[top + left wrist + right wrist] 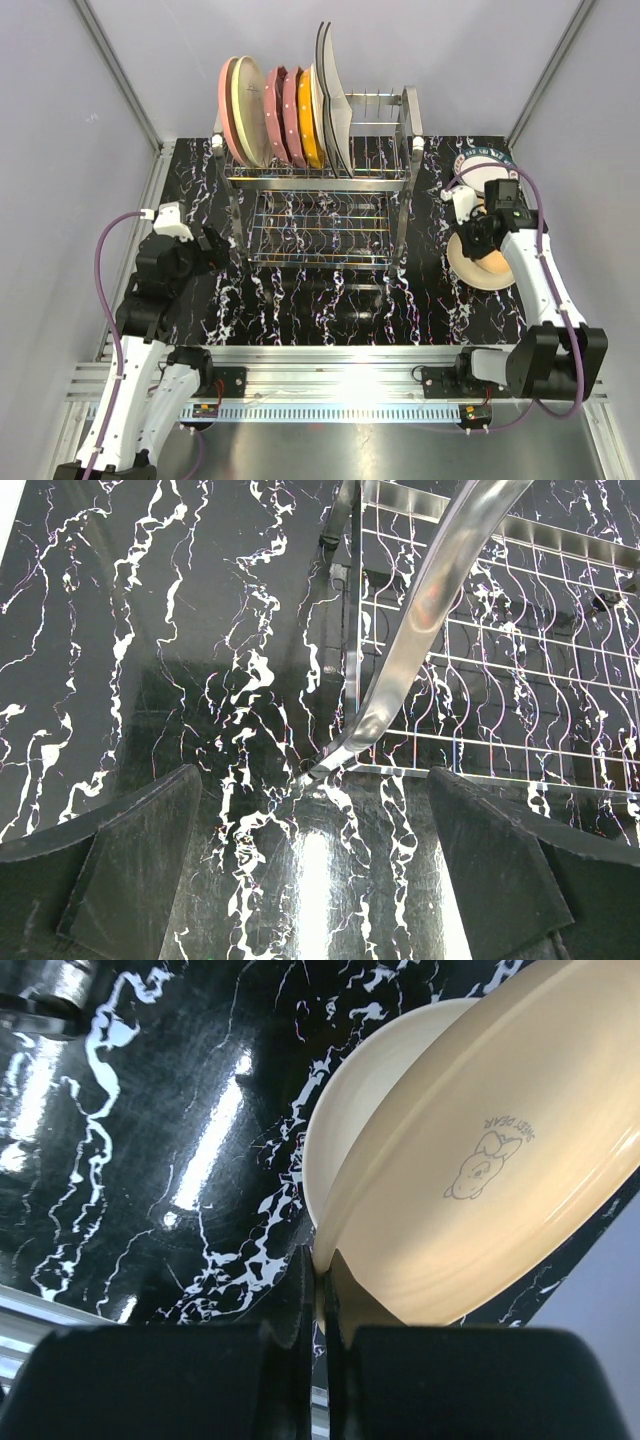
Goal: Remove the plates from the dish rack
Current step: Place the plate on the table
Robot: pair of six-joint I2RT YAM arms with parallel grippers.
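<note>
Pinching the tan plate [490, 1230] edgewise is the right end effector [322, 1295].

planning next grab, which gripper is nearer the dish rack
Left. The left gripper is by the dish rack's near-left leg; the right gripper, holding a tan plate, is farther right.

The top external view looks down from above and behind the 2 arm bases [228, 381], taking in the marbled table [300, 300] and the dish rack [320, 215] at its far side. The left wrist view hangs low, facing the rack's near left corner, also visible from above. The right wrist view sits very close to a tan plate [500, 1190], which the overhead view shows at right.
</note>
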